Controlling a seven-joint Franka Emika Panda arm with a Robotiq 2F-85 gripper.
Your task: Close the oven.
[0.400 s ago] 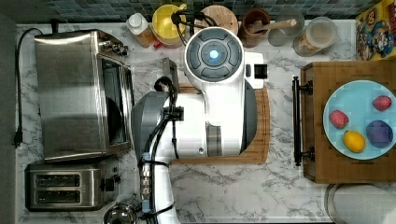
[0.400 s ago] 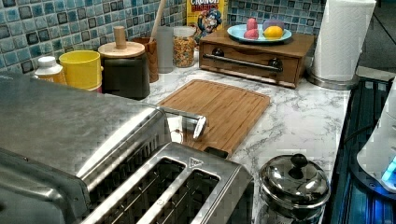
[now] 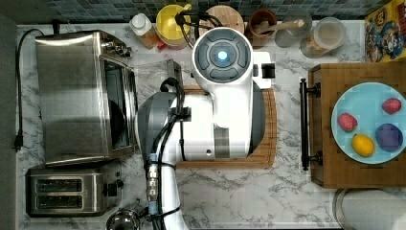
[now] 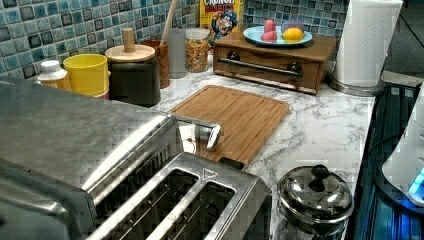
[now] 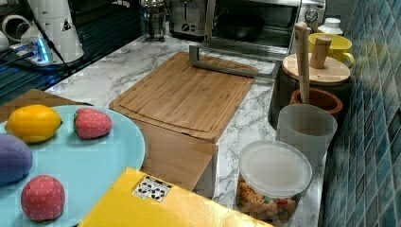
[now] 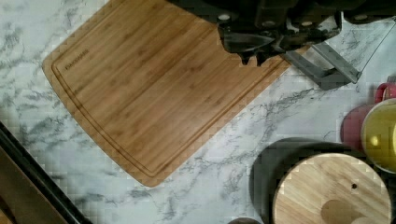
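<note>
Located the oven (image 3: pixel 76 96) at the top view's left, against the counter's edge, with the two-slot toaster (image 3: pixel 67 191) just beside it. Found its glass door (image 5: pixel 246 45) dropped open and lying close to flat, dark cavity exposed in the right view. Noted the bar handle (image 5: pixel 227 66) at the door's free edge, reaching out to the near edge of the cutting board (image 5: pixel 189 94) (touching the wood or just above it: cannot tell). Placed the arm (image 3: pixel 222 96) over the cutting board in the top view, wrist end toward the tiled back wall. Picked out the gripper (image 6: pixel 254 53) in the wrist view, hanging above the board's edge with the handle just beside it and not in contact. Found the gripper pressed together; seen gripping nothing. Judged the step in hand as the approach: task not yet begun in effect, door fully down, handle untouched. Judged the next move as getting under or behind the handle bar, then lifting along the arc of the hinge, up and toward the oven's face, until the door seats. Worth minding: little room between the bar and the board for coming in from below, so a low entry from the open side of the bar looks safer than a straight descent. Also worth minding the jars and canisters standing near the door's far end during the swing.
</note>
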